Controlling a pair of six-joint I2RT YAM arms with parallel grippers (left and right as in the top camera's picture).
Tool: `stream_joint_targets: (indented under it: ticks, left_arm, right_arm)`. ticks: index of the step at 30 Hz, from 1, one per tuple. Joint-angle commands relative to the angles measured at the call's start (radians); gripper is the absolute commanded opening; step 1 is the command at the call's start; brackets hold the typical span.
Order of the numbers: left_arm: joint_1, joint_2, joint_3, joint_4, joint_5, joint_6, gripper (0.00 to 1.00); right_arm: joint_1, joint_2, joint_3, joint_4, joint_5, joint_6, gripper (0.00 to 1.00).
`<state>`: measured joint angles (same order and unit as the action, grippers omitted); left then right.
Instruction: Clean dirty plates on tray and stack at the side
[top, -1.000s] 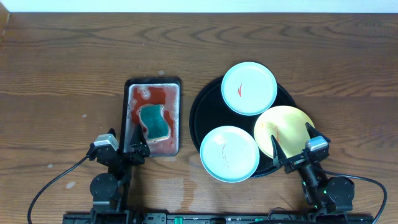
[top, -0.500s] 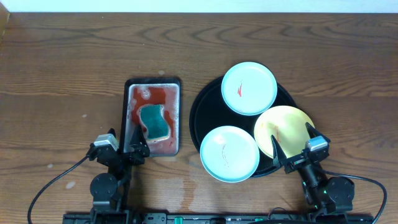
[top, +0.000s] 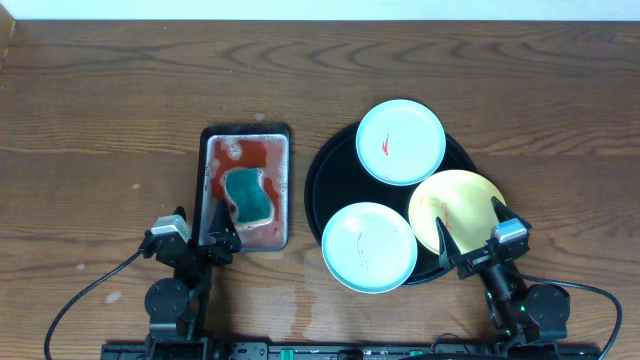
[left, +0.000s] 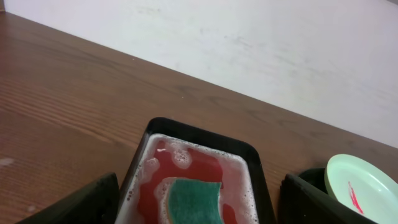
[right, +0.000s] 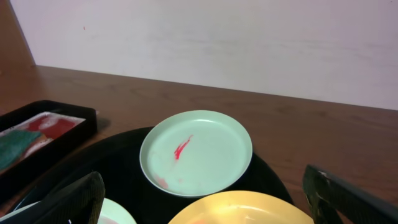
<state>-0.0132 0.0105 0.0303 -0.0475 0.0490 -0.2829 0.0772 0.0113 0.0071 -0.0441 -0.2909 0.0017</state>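
**Both claws spread, three smeared plates on the round tray**

The left claw (left: 198, 180) hovers at the near edge of the tabletop (top: 100, 120). Its arm is folded back behind it and the claw points toward the far side. Its two fingers stand wide apart and hold nothing. Between them, in the left wrist view, lies the far end of the rectangular tray (top: 247, 132), which holds reddish foamy water and a teal sponge (top: 247, 195).

The right claw (right: 204, 174) is posed the same way on the other side, raised and aimed forward. Its fingers are also splayed wide and empty, reaching over the near rim of the yellow plate (top: 455, 208). They do not touch that plate.

All three plates sit on the large round black tray (top: 325, 180), right of the rectangular one:
- The far mint plate (top: 400, 141) carries a short red streak.
- The near mint plate (top: 369, 247) overhangs the tray's near rim and shows a thin red line.
- The yellow plate sits at the tray's right edge, just beside both mint plates, with a faint red mark.
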Motion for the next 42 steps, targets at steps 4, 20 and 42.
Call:
stream_joint_targets:
  ticks: [4,20,42]
  left_arm:
    - [0.003,-0.006,-0.026,-0.018,-0.016,0.02,0.83]
    - [0.003,-0.006,-0.026,-0.018,-0.016,0.02,0.83]
    - [0.003,0.002,0.048,0.074,0.232,-0.01,0.83]
  right_arm:
    - [0.007,-0.006,-0.002,-0.004,0.002,-0.014,0.99]
    - [0.007,-0.006,-0.002,-0.004,0.002,-0.014,0.99]
    - [0.007,0.018,0.112,0.005,-0.078,0.009,0.99]
